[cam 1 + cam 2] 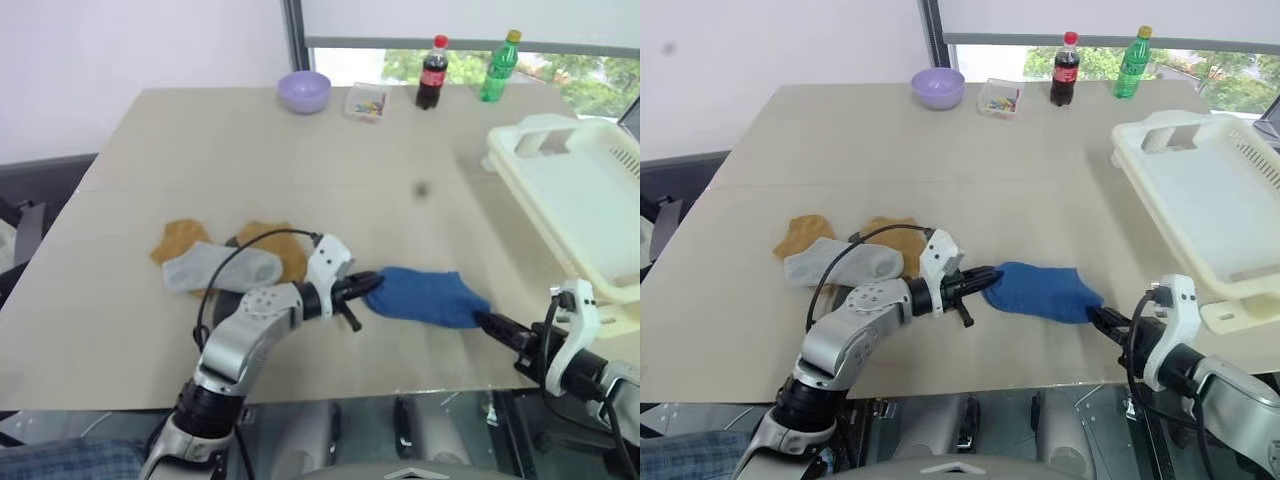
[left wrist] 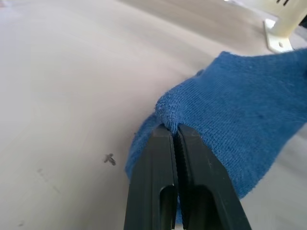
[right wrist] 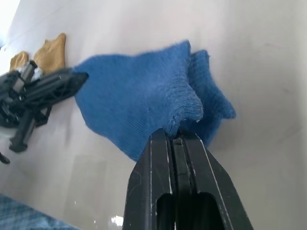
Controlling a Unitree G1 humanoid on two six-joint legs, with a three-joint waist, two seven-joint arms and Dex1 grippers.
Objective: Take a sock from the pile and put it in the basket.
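Observation:
A blue sock (image 1: pixel 425 297) is stretched between my two grippers, just above the table near its front edge. My left gripper (image 1: pixel 372 285) is shut on one end of the sock, with the fabric pinched between its fingertips (image 2: pixel 165 139). At the sock's other end my right gripper (image 1: pixel 485 322) is shut on the folded cuff (image 3: pixel 184 112). The pile (image 1: pixel 225 262) of mustard-orange and light grey socks lies to the left, behind my left arm. At the right side of the table stands the cream-white basket (image 1: pixel 580 200), and nothing is visible inside it.
Along the far edge of the table are a lilac bowl (image 1: pixel 304 91), a small clear box (image 1: pixel 366 102), a cola bottle (image 1: pixel 432 72) and a green bottle (image 1: pixel 499 66). Bare tabletop (image 1: pixel 400 170) lies between the sock and the basket.

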